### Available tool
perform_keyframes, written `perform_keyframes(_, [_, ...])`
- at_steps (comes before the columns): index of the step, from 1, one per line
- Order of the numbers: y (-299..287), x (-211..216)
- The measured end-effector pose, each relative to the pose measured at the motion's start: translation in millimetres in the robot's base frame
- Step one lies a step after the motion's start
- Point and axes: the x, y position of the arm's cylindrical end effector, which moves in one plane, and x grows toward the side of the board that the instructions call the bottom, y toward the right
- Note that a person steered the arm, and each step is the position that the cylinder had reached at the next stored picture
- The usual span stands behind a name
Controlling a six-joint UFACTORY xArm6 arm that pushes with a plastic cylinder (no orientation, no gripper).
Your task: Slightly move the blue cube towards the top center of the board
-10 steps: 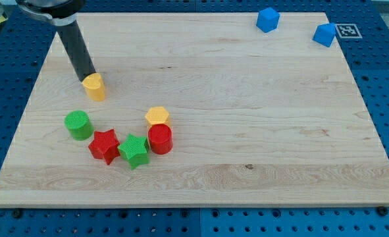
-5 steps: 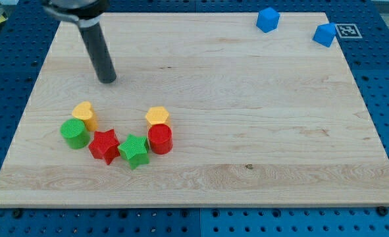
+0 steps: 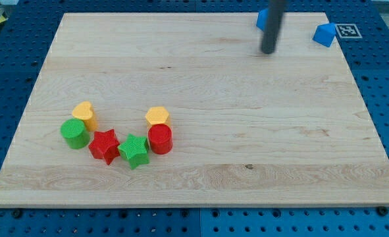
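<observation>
Rod-ended, the arm carries no claw, so no open or shut state shows; my tip (image 3: 268, 51) is the rod's lower end, resting on the wooden board (image 3: 201, 178) near the view's top, right of centre. The dark rod rises from it to the view's top edge and covers most of the blue cube (image 3: 262, 18), which shows only as a sliver at the rod's left side, above the tip; whether they touch cannot be told.

Moving from the view's left: a cluster of six blocks sits in the lower left part of the board, well apart from the tip. A yellow heart-shaped block (image 3: 84, 113) stands just above a green cylinder (image 3: 74, 133), the two touching or nearly so. Next comes a red star (image 3: 104, 145), then a green star (image 3: 134, 151), side by side and close. A red cylinder (image 3: 160, 139) follows, with a yellow hexagonal block (image 3: 157, 116) just above it.

Far at the view's right, near the board's top right corner, sits a second blue block (image 3: 324, 33), angular in shape, beside a small black-and-white marker tag (image 3: 347, 30).
</observation>
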Motion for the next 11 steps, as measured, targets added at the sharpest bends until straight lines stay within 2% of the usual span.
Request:
perform_keyframes(1, [102.0,5.1])
perform_keyframes(2, [158.7,-11.8])
perform_keyframes(3, [159.2,-28.7])
perform_keyframes(5, [115.3,-99.9])
perform_keyframes(8, [-114.8,-103.3])
perform_keyframes(9, [-139.5,-102.8])
perform_keyframes(10, [-107.3,-117.4])
perform_keyframes(11, [-81.3,-98.1])
